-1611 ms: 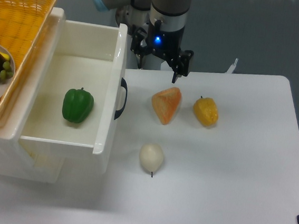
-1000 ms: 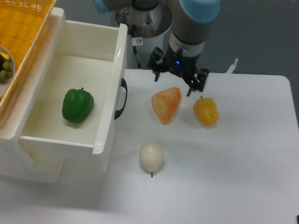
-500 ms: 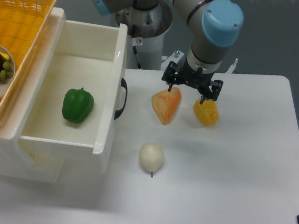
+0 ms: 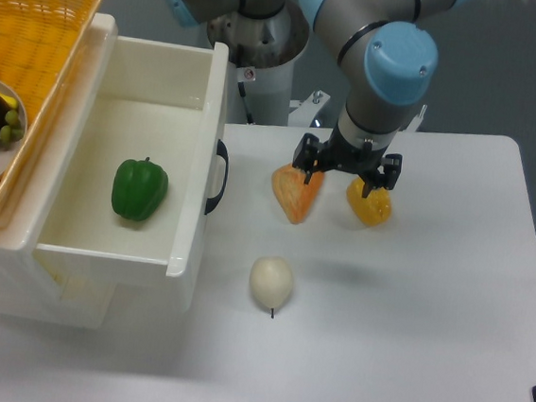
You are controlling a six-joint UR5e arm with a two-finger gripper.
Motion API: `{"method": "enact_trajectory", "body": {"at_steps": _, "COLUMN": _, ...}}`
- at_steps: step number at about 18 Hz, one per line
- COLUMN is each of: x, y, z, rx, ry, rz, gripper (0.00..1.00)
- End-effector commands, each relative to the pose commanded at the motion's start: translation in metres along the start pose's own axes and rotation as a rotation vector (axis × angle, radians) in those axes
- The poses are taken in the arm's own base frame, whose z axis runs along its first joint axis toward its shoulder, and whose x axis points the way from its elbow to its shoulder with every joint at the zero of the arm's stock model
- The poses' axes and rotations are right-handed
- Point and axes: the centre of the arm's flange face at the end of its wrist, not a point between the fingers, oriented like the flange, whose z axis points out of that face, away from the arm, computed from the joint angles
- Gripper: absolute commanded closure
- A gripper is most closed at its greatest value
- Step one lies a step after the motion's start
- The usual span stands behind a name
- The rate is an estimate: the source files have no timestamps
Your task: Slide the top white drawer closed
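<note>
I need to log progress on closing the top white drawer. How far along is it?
Nothing looks done: the top white drawer stands pulled out, a green pepper lying inside. In hand: the gripper hangs open above the table, over the orange wedge and yellow pepper, apart from the drawer's black handle. Left: reach the drawer front and push it in fully.

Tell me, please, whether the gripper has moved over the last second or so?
Yes. The gripper has come forward from the table's far edge and now hangs open over the orange piece and yellow pepper.
</note>
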Motion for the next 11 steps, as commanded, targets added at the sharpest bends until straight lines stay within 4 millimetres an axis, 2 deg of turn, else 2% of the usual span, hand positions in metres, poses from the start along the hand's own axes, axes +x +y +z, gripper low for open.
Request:
{"method": "enact_trajectory", "body": {"at_steps": 4, "x": 0.012, "y": -0.002, "z": 0.019, "rx": -0.044, "ry": -0.02, "rz": 0.028, "gripper": 0.0}}
{"method": "enact_trajectory", "body": {"at_steps": 6, "x": 0.03, "y": -0.007, "z": 0.032, "rx": -0.079, "ry": -0.033, "rz": 0.067, "gripper": 0.0}}
{"method": "enact_trajectory", "body": {"at_steps": 11, "x": 0.042, "y": -0.012, "z": 0.048, "rx": -0.106, "ry": -0.014, "rz": 0.084, "gripper": 0.0}}
